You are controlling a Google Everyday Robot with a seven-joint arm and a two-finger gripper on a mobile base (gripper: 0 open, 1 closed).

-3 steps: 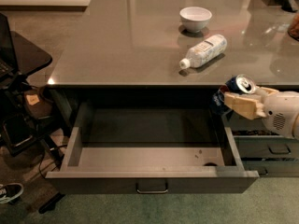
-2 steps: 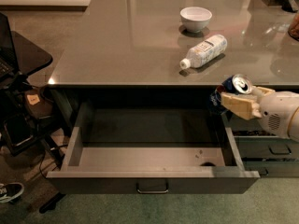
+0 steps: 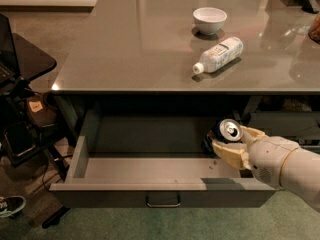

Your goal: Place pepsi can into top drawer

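The pepsi can (image 3: 226, 132), dark blue with a silver top and pull tab, is held tilted in my gripper (image 3: 231, 144). My gripper is shut on the can, one cream finger (image 3: 227, 154) under it and one at its right. It reaches in from the right, low over the right end of the top drawer (image 3: 150, 161). The drawer is pulled wide open below the counter edge. Its loop handle (image 3: 163, 202) sits at the centre of its flat front. The drawer's floor shows bare grey.
A grey counter (image 3: 140, 49) spans the top, with a white bowl (image 3: 209, 19) and a white plastic bottle (image 3: 219, 54) lying on its side. A black stand (image 3: 22, 64) with cables and a shoe (image 3: 11, 205) are at left. Narrower drawers (image 3: 285, 124) are at right.
My gripper has moved down and left with the can, from beside the counter's edge to just above the right end of the open drawer.
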